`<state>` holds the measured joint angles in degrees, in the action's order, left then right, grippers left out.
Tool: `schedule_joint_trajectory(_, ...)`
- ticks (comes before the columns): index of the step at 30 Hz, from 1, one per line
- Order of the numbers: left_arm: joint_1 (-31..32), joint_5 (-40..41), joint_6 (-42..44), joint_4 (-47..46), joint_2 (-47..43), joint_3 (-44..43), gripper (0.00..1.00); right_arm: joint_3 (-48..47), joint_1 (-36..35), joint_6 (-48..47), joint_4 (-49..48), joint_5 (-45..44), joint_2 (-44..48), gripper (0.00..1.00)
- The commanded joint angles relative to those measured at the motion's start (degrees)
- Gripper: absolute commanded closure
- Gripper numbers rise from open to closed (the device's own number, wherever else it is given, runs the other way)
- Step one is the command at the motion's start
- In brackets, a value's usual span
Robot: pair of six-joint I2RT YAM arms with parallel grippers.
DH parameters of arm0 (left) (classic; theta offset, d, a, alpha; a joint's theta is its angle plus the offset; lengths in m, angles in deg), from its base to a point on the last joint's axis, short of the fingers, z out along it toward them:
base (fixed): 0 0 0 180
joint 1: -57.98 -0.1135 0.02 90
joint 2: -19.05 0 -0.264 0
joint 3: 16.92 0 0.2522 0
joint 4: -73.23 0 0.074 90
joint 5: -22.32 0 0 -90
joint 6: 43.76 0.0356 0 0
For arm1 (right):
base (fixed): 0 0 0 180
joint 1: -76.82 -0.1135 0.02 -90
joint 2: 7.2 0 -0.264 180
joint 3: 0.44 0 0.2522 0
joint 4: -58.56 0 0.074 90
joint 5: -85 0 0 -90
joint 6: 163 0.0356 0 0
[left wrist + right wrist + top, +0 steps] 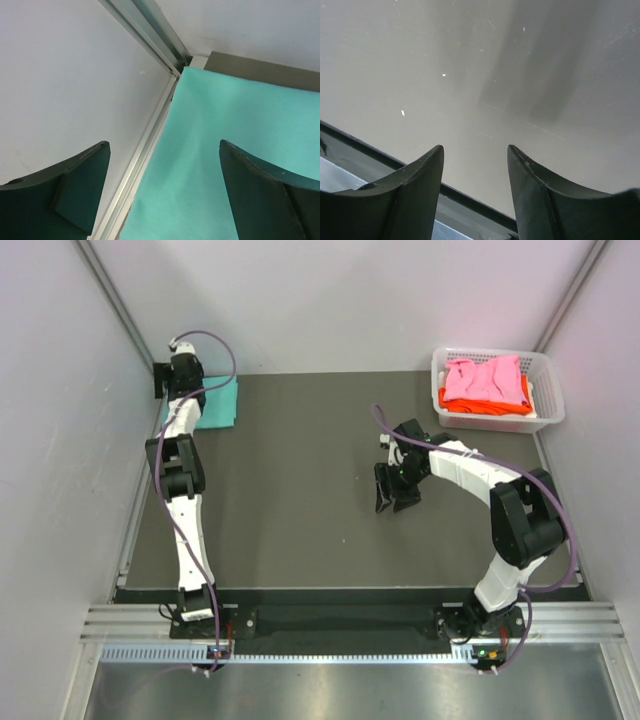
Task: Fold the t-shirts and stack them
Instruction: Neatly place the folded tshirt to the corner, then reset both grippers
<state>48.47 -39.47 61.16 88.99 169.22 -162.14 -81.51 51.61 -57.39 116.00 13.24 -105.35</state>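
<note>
A teal t-shirt (216,405) lies folded flat in the far left corner of the table. In the left wrist view the teal t-shirt (240,150) reaches up to the wall rail. My left gripper (168,380) hangs over its left edge. The left gripper (164,144) is open, with nothing between its fingers. A pink t-shirt (485,378) lies crumpled on top of an orange t-shirt (478,400) inside the white basket (548,392). My right gripper (393,502) hovers over bare table right of centre. In its wrist view the right gripper (475,147) stands open and empty.
The basket sits at the far right corner against the wall. White walls close in the table on the left, back and right, with an aluminium rail (150,140) along the left edge. The dark table edge (470,200) shows below the right fingers.
</note>
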Motion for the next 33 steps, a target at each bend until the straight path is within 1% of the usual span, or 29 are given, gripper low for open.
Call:
schedule_joint_trajectory(1, 1.3, 2.2, -1.1, -1.9, -6.7, 2.3, 0.05, -1.0, 0.3, 2.1, -3.0, 1.8, 1.9, 0.46)
schedule_joint_trajectory(4, 4.0, 0.6, -4.4, 0.9, -13.6, 9.4, 0.03, 1.2, 0.6, 4.9, -7.1, 2.4, 4.3, 0.46)
schedule_joint_trajectory(5, 4.9, -0.2, -6.5, 1.8, -17.8, 11.6, 0.01, 2.0, 0.8, 5.7, -8.6, 2.8, 5.2, 0.46)
schedule_joint_trajectory(6, 6.0, -0.5, -7.5, 2.6, -20.0, 16.8, 0.02, 3.7, 1.0, 7.7, -11.4, 2.9, 7.1, 0.46)
schedule_joint_trajectory(7, 8.4, -0.8, -8.8, 3.1, -24.8, 19.6, 0.01, 4.9, 1.4, 8.7, -13.3, 3.0, 8.4, 0.46)
schedule_joint_trajectory(8, 9.2, -3.1, -11.0, 3.4, -27.3, 22.8, 0.01, 6.2, 1.7, 10.7, -15.0, 3.0, 9.8, 0.46)
schedule_joint_trajectory(9, 11.4, -3.8, -12.2, 4.1, -29.8, 29.0, 0.01, 9.1, 2.6, 11.9, -16.6, 3.0, 12.8, 0.45)
schedule_joint_trajectory(10, 14.6, -4.5, -13.7, 4.8, -34.9, 32.0, 0.01, 10.9, 3.1, 13.0, -20.4, 3.2, 14.5, 0.45)
schedule_joint_trajectory(11, 16.3, -7.3, -17.6, 5.6, -37.4, 34.9, 0.01, 12.8, 3.8, 15.4, -22.0, 3.6, 16.2, 0.45)
schedule_joint_trajectory(12, 19.3, -9.3, -20.0, 6.3, -40.0, 40.8, 0.01, 16.9, 5.1, 16.5, -24.1, 3.7, 20.1, 0.44)
schedule_joint_trajectory(13, 20.8, -11.6, -22.7, 7.2, -45.0, 43.8, 0.01, 19.1, 5.8, 17.5, -27.4, 3.9, 22.0, 0.44)
schedule_joint_trajectory(14, 22.2, -14.2, -28.1, 7.7, -47.3, 46.8, 0.01, 21.4, 6.4, 19.0, -29.0, 4.3, 24.0, 0.44)
schedule_joint_trajectory(15, 25.0, -20.2, -31.2, 7.9, -49.6, 52.6, 0.01, 25.7, 7.8, 19.9, -30.1, 4.5, 28.1, 0.43)
schedule_joint_trajectory(16, 26.2, -23.1, -34.3, 7.5, -53.9, 55.6, 0.01, 28.1, 8.7, 20.6, -31.4, 5.0, 30.3, 0.43)
schedule_joint_trajectory(17, 27.3, -26.6, -40.4, 7.1, -55.8, 61.4, 0.01, 32.5, 9.5, 21.6, -33.6, 6.1, 34.5, 0.43)
schedule_joint_trajectory(18, 29.0, -33.1, -44.4, 5.8, -59.3, 64.2, 0.01, 36.2, 11.4, 22.8, -35.5, 7.0, 39.0, 0.43)
schedule_joint_trajectory(19, 29.7, -35.2, -44.4, 5.8, -61.1, 66.8, 0.01, 36.2, 12.2, 22.8, -35.5, 7.0, 39.1, 0.43)
schedule_joint_trajectory(20, 30.2, -36.9, -48.5, 6.1, -63.0, 69.4, 0.01, 37.5, 12.7, 23.0, -35.9, 7.4, 42.5, 0.43)
schedule_joint_trajectory(21, 30.3, -42.0, -50.7, 4.9, -64.5, 75.0, 0.01, 39.3, 13.3, 23.0, -36.0, 7.3, 43.8, 0.43)
schedule_joint_trajectory(23, 30.3, -45.4, -56.9, -0.6, -70.5, 81.4, 0.01, 41.4, 14.0, 24.4, -37.1, 8.6, 47.4, 0.42)
schedule_joint_trajectory(24, 30.3, -47.2, -59.2, -3.9, -72.9, 88.2, 0.01, 43.7, 14.9, 25.2, -39.2, 9.4, 48.6, 0.42)
schedule_joint_trajectory(25, 30.4, -50.2, -61.7, -7.1, -78.0, 91.9, 0.01, 45.1, 15.3, 25.9, -40.3, 10.2, 49.8, 0.41)
schedule_joint_trajectory(26, 30.4, -51.5, -66.9, -10.9, -80.7, 95.4, 0.01, 46.4, 15.7, 27.3, -41.5, 11.7, 51.6, 0.41)
schedule_joint_trajectory(27, 30.4, -52.0, -69.4, -16.7, -83.3, 101.8, 0.01, 49.1, 16.6, 28.2, -43.2, 12.8, 52.6, 0.41)
schedule_joint_trajectory(28, 30.4, -53.1, -71.8, -19.5, -88.2, 104.5, 0.01, 50.6, 16.9, 29.1, -46.5, 13.8, 53.3, 0.41)
schedule_joint_trajectory(29, 30.4, -53.1, -75.4, -21.1, -90.5, 108.7, 0.01, 54.0, 17.1, 31.9, -48.8, 15.8, 54.8, 0.40)
schedule_joint_trajectory(30, 30.4, -53.1, -77.0, -22.7, -92.8, 110.4, 0.01, 56.0, 17.6, 33.5, -51.4, 16.9, 55.3, 0.39)
schedule_joint_trajectory(31, 30.4, -52.9, -78.5, -23.4, -97.0, 112.1, 0.01, 58.1, 17.7, 35.4, -58.6, 17.6, 56.0, 0.38)
schedule_joint_trajectory(33, 30.4, -52.5, -83.9, -25.7, -100.8, 116.5, 0.01, 63.8, 18.1, 41.1, -65.9, 18.7, 56.5, 0.36)
